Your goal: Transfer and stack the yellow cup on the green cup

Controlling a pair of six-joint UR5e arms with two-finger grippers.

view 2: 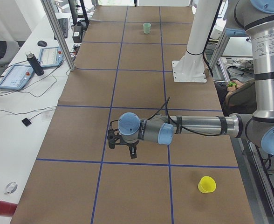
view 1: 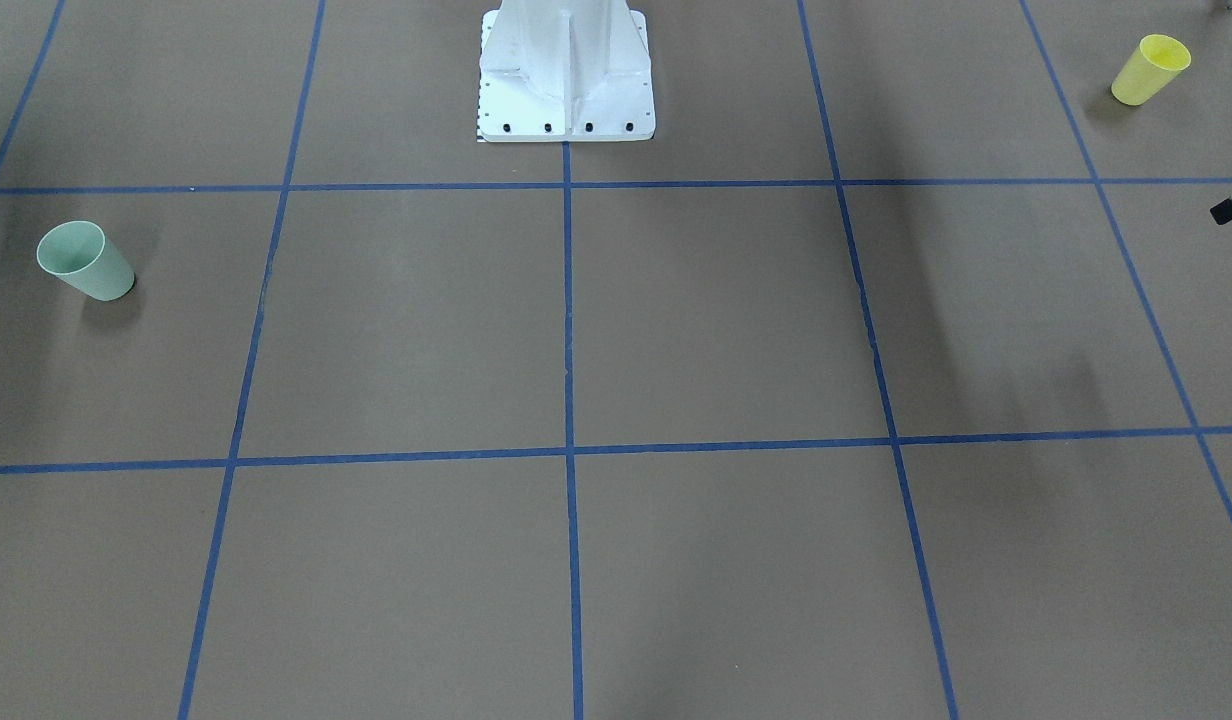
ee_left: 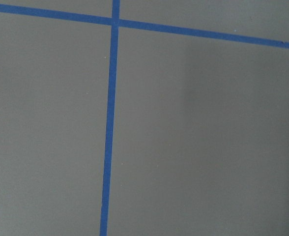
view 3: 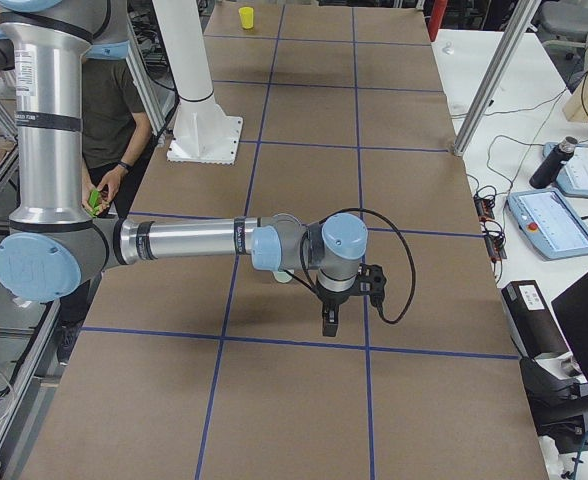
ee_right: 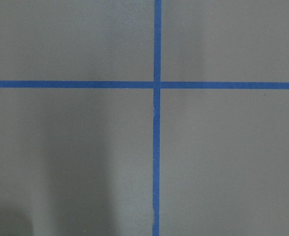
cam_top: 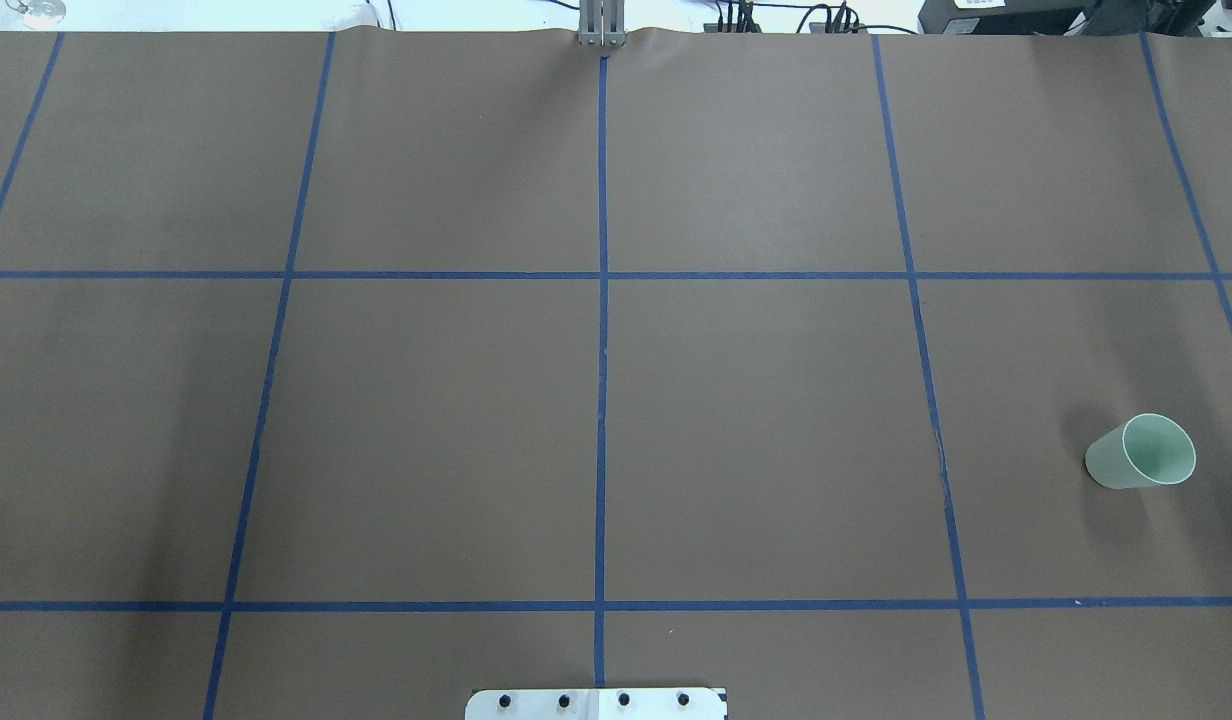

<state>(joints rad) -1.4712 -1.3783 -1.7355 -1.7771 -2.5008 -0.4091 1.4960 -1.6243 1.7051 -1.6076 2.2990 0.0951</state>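
The yellow cup (view 1: pixel 1150 68) stands mouth up on the brown table (view 1: pixel 716 320), far out on the robot's left side. The overhead view does not show it at all. The green cup (cam_top: pixel 1141 452) stands mouth up far out on the robot's right side, well apart from the yellow one. Nothing touches either cup.

The left gripper (view 2: pixel 133 151) shows well only in the left side view. There it hangs over the table and points down, apart from the yellow cup. In the front-facing view just a small black piece pokes in at the right edge, cut off. I cannot tell if its jaws are spread or pressed together. The right gripper (view 3: pixel 329 322) shows only in the right side view. It points down too, and I cannot tell how its jaws stand. That arm hides most of the green cup there.

Each wrist camera sees only brown table and blue tape (ee_right: pixel 157 147) lines that cross.

A person (view 3: pixel 102 95) stands beside the right arm, partly hidden by it. A tablet (view 3: pixel 549 220) lies on the side desk. Its writing is too small to read.
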